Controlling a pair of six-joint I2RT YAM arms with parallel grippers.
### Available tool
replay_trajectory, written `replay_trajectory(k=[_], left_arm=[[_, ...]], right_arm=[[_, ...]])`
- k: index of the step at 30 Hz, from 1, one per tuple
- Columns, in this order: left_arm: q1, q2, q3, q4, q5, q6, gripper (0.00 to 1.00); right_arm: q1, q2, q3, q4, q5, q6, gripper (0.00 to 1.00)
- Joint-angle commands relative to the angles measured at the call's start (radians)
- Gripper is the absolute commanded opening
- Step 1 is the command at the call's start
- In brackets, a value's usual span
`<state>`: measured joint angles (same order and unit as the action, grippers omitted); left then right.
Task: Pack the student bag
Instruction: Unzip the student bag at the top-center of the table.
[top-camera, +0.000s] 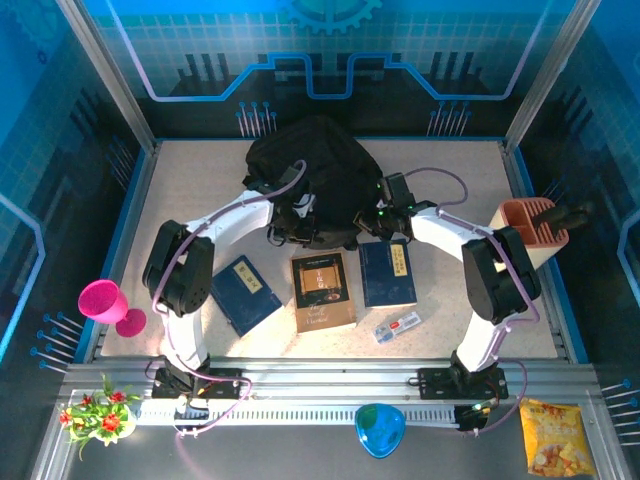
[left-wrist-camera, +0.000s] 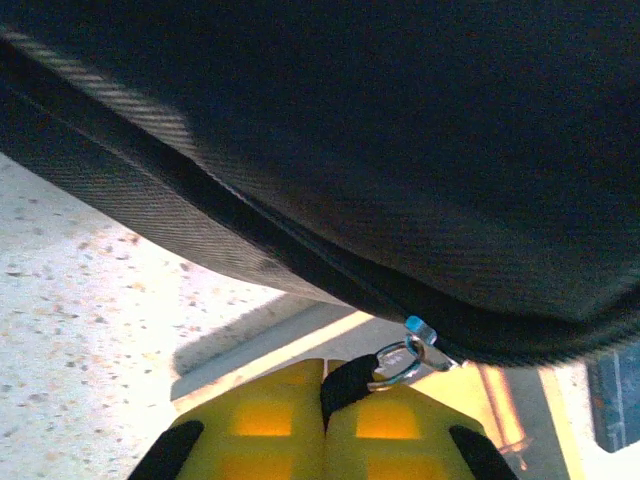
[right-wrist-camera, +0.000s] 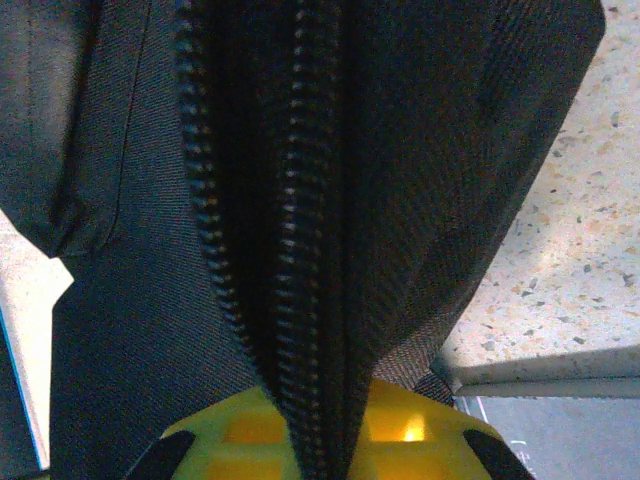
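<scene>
Left wrist view: left tool (left-wrist-camera: 323, 392) pinched shut on zipper pull (left-wrist-camera: 352, 377) of student bag (top-camera: 310, 175), at far middle of bench (top-camera: 200, 190). Opposite, right tool (right-wrist-camera: 320, 425) clamped on zipper-edge fabric. Unzipping step, seemingly; next, draw pull along track, fabric kept taut

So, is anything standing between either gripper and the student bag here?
Nothing visible does. The left gripper is shut on the black zipper pull of the student bag. The right gripper is shut on the bag's fabric along its zipper teeth. Both touch the bag directly.
</scene>
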<state>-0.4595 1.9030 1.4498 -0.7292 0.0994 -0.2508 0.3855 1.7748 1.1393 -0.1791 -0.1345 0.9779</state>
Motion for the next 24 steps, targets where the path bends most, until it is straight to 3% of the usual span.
replay_trajectory(k=[1,12,16,18,24], left_arm=[[0.039,0.045,0.022,-0.118,-0.115,0.024,0.00],[0.103,0.097,0.087,-0.087,-0.247,0.033,0.00],[0.168,0.102,0.091,-0.023,-0.181,0.041,0.00],[0.203,0.101,0.091,0.006,-0.141,0.022,0.05],[0.259,0.127,0.098,0.064,-0.149,0.010,0.11]], right_arm=[[-0.022,-0.052,0.037,-0.014,0.079,-0.040,0.08],[-0.028,-0.070,0.037,-0.020,0.080,-0.052,0.08],[-0.030,-0.068,0.036,-0.008,0.060,-0.050,0.08],[-0.028,-0.060,0.034,0.015,0.022,-0.038,0.08],[-0.013,-0.038,0.039,0.043,-0.015,-0.014,0.09]])
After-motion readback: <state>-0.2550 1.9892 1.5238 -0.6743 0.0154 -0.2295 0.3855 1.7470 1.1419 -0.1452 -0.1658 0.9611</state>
